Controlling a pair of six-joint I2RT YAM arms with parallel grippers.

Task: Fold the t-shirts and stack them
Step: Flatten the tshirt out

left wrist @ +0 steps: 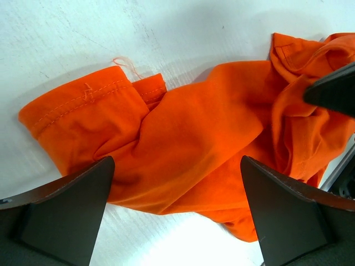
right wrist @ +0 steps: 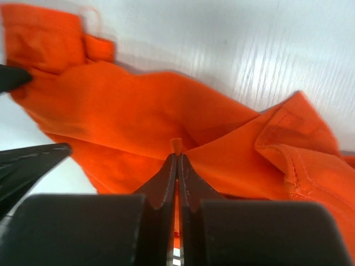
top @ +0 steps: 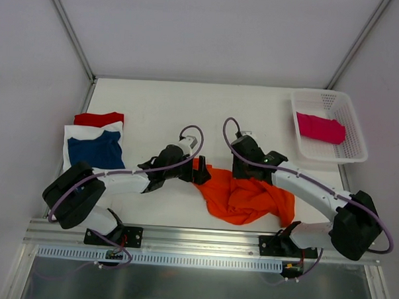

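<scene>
Presently the orange t-shirt (top: pixel 247 198) is seen crumpled close to the near edge of the tabletop (top: pixel 162 101), about midway along it and well apart from the navy t-shirt (top: pixel 97 151) stacked at the left edge. The jaws of the right gripper (right wrist: pixel 177 160) are pressed together on only a small tuck of orange cloth. The pinch is judged thin, and the fabric could be lost under a lift or pull. More than one layer may also be caught, in which case the shirt would be kept bunched rather than spread. The jaws of the left gripper (left wrist: pixel 175 160) are spread wide over what looks like a sleeve, and nothing is held. If they are closed there, doubled cloth could be taken instead of a single edge. The grippers are placed near each other, so contact between them is risked, and cloth could be dragged over the near edge.
</scene>
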